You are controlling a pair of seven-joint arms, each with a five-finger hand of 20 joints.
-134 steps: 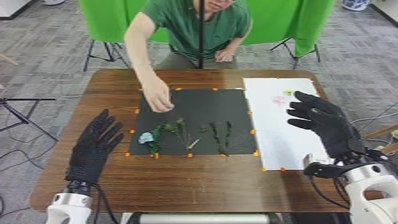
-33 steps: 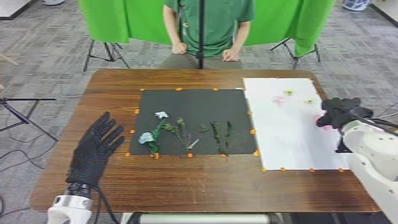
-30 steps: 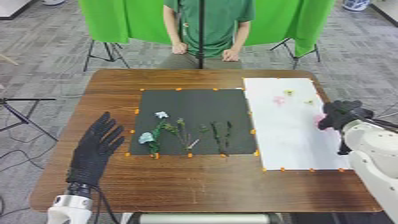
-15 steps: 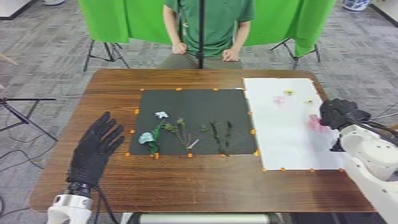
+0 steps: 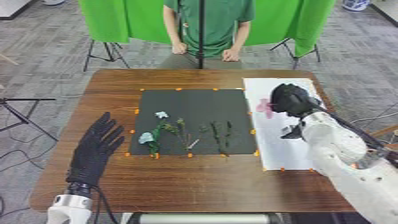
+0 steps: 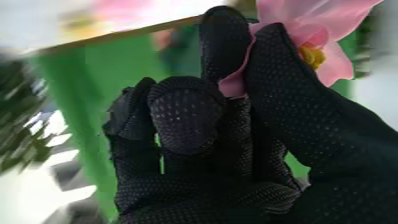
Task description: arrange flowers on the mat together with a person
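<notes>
near the right edge of the table (image 5: 204, 185), the right hand (image 5: 290, 100) pinches a pink flower (image 6: 333, 16) by its petals — likely to spare its centre.

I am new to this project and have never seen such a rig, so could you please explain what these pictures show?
This is a robot with two white arms; its left hand and right hand wear black gloves. One current picture comes from a camera on the robot's head, looking forward and down at the brown table. The other comes from a camera on the right wrist, close to that hand.

On the table lie a black mat and, to its right, a white sheet. The mat bears a white flower, a pale blue flower and some green stems. The left hand is open, left of the mat. The right hand, over the sheet, pinches a pink flower between thumb and fingers.
</notes>
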